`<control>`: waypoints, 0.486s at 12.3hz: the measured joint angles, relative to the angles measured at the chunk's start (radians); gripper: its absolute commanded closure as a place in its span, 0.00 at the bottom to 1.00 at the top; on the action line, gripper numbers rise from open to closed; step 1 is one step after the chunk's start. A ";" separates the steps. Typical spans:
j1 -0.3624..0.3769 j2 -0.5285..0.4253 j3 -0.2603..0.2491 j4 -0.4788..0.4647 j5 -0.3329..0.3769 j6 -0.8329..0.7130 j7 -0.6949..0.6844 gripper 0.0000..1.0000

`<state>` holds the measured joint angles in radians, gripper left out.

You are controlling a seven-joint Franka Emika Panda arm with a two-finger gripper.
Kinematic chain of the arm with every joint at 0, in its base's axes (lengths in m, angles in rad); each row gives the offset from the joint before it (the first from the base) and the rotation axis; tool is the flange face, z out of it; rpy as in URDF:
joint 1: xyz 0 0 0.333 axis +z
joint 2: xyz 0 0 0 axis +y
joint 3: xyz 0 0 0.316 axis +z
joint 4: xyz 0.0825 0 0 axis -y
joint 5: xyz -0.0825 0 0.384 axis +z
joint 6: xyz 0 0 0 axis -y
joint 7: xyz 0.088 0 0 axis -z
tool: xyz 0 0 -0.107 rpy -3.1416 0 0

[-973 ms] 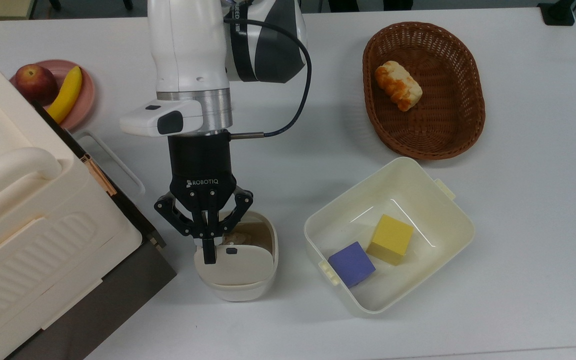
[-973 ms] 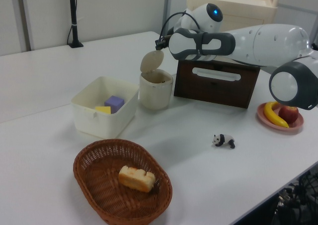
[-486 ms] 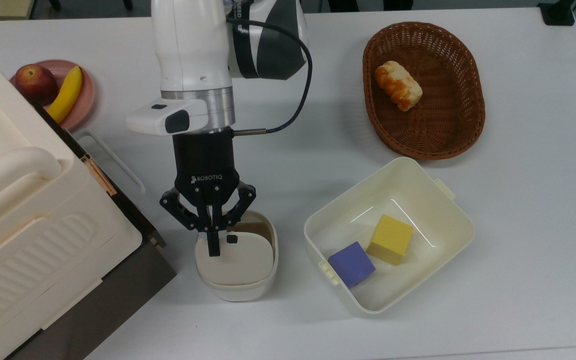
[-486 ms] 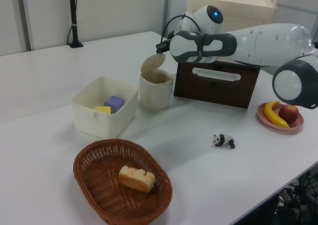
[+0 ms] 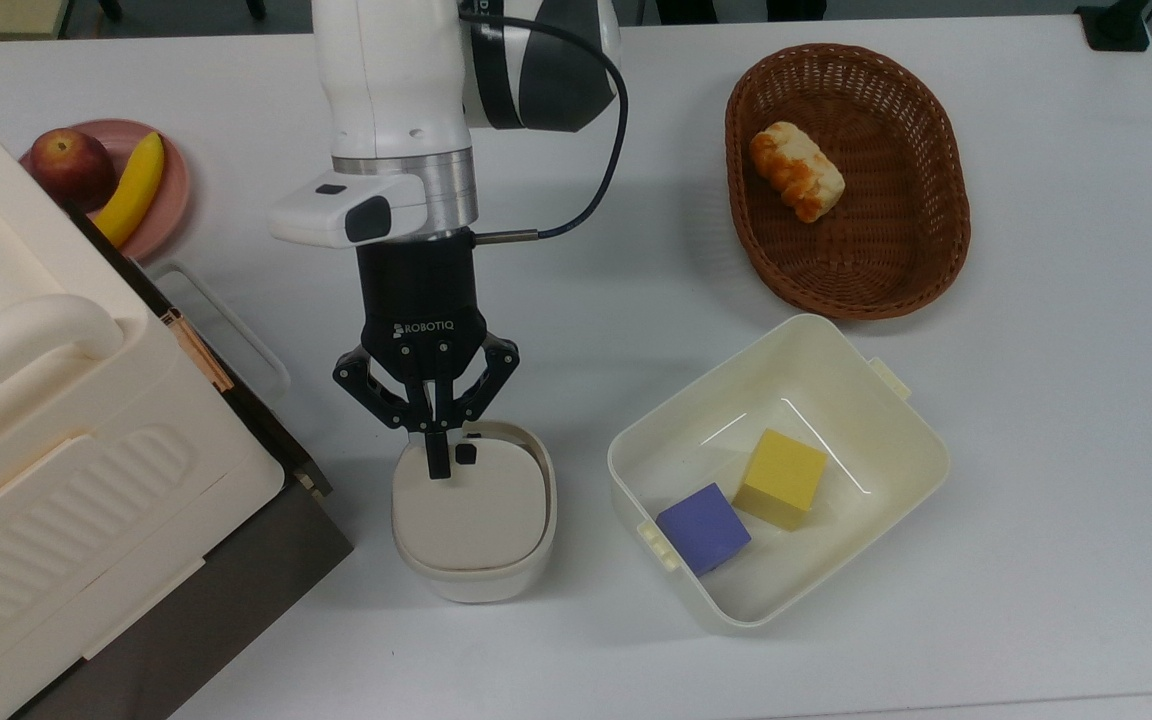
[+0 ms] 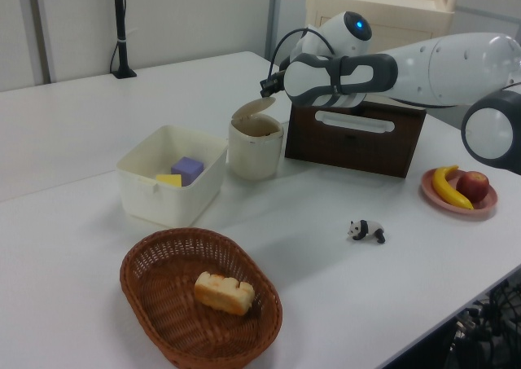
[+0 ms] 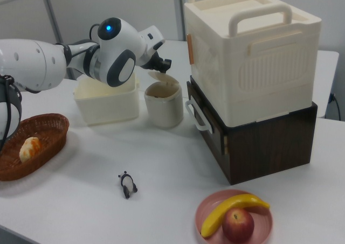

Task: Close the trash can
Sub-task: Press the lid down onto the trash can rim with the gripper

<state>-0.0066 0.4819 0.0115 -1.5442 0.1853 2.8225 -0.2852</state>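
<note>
The trash can (image 5: 477, 583) is a small cream bin near the table's front edge in the top view. Its beige lid (image 5: 471, 500) covers almost the whole opening there, with the dark button (image 5: 466, 453) at its far edge. In the left view the lid (image 6: 256, 108) still slants a little above the rim of the trash can (image 6: 254, 153). The right view also shows the trash can (image 7: 162, 109) with a gap under the lid. My gripper (image 5: 438, 462) is shut, its tip resting on the lid beside the button. It reaches in from above (image 6: 267, 86).
A cream tub (image 5: 886, 400) with a yellow cube (image 5: 782, 478) and a purple cube (image 5: 702, 527) stands at the top view's right of the can. A wicker basket (image 5: 936, 250) holds bread. A big cream box (image 5: 36, 450) on a dark cabinet flanks the can's other side. A fruit plate (image 5: 171, 195) and a panda toy (image 6: 365, 230) lie farther off.
The lid has swung down from steeply raised to nearly flat over the can. My shut gripper followed it, sliding toward the button edge.
</note>
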 measured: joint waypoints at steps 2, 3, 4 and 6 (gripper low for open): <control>0.000 0.000 0.000 -0.018 0.000 0.000 -0.005 1.00; 0.000 0.000 0.000 -0.027 0.000 0.000 -0.005 1.00; 0.000 -0.001 0.000 -0.038 0.000 0.000 -0.008 1.00; 0.000 -0.002 0.000 -0.057 0.000 0.000 -0.016 1.00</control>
<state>-0.0066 0.4803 0.0115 -1.6016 0.1853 2.8225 -0.3010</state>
